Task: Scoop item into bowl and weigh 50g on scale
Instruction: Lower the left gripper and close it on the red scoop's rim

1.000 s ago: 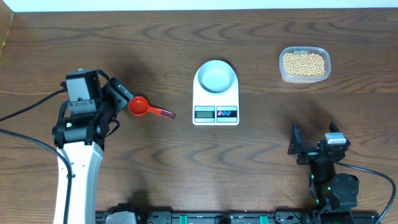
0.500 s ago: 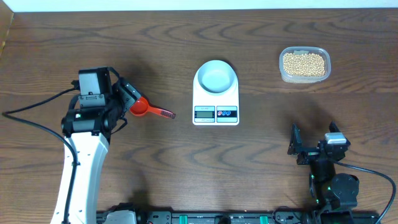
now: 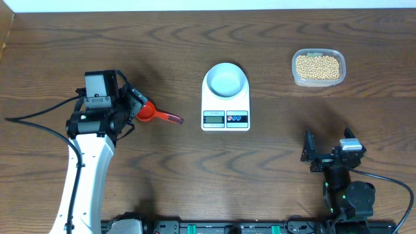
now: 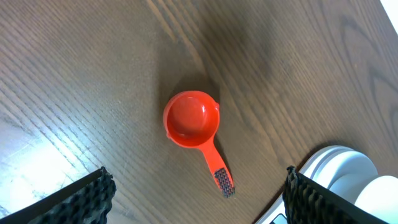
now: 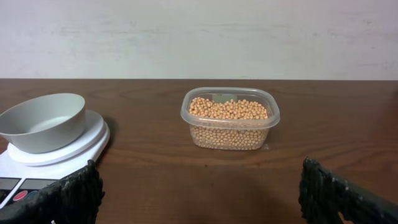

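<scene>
The tan-yellow beans (image 3: 318,66) fill a clear plastic tub (image 3: 318,80) at the back right; they also show in the right wrist view (image 5: 228,109). The pale blue-grey bowl (image 3: 225,80) sits on the white scale (image 3: 225,117) at centre, also seen in the right wrist view: bowl (image 5: 42,121), scale (image 5: 59,154). A red scoop (image 3: 145,112) lies left of the scale, handle pointing right. My left gripper (image 3: 133,107) is open, above the scoop's cup; the scoop (image 4: 191,119) lies between and ahead of the fingers (image 4: 199,199). My right gripper (image 3: 325,156) is open and empty at the front right.
The table's back edge meets a white wall (image 5: 199,37). A cable (image 3: 32,120) trails from the left arm across the left side of the table. The tub (image 5: 230,134) stands right of the scale with bare wood between them.
My left arm has moved right and slightly forward, bringing the open gripper over the red scoop's cup. The right arm, the scoop, scale, bowl and tub have not moved.
</scene>
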Available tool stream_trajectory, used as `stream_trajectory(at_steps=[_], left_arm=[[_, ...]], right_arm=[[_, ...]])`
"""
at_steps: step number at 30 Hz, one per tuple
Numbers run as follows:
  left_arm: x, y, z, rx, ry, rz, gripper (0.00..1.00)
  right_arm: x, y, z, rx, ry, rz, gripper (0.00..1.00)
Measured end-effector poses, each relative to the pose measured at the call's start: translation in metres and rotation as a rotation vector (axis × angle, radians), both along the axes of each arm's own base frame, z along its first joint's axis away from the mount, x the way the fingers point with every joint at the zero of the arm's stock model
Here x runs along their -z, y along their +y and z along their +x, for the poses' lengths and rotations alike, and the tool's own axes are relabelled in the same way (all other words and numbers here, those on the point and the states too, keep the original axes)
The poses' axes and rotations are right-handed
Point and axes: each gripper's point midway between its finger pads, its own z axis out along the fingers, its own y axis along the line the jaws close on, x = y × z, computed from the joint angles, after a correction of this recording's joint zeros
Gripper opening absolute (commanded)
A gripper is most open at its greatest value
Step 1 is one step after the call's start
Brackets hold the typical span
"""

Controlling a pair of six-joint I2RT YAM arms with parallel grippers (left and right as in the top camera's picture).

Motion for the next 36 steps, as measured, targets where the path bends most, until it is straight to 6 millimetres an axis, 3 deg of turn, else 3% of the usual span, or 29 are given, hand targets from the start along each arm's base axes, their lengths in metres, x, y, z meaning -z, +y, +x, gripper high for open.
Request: stream_trajectory(at_steps=[12, 20, 24, 26, 36], left_arm=[[0.01, -0.005, -0.002, -0.089, 0.035, -0.062, 0.89], [0.056, -0.02, 0.0, -0.125, 0.182, -0.086, 0.85], [0.082, -0.018, -0.003, -0.15, 0.267, -0.077, 0.69], [0.094, -0.016, -0.004, -0.159, 0.305, -0.062, 0.66], [0.121, -0.01, 0.015, -0.177, 0.296, -0.028, 0.63]], right_arm=[[0.0, 0.0, 0.0, 0.0, 0.0, 0.0, 0.99], [0.0, 0.0, 0.0, 0.0, 0.0, 0.0, 0.99], [0.0, 0.0, 0.0, 0.0, 0.0, 0.0, 0.99], [0.0, 0.0, 0.0, 0.0, 0.0, 0.0, 0.99], [0.0, 0.0, 0.0, 0.0, 0.0, 0.0, 0.99]])
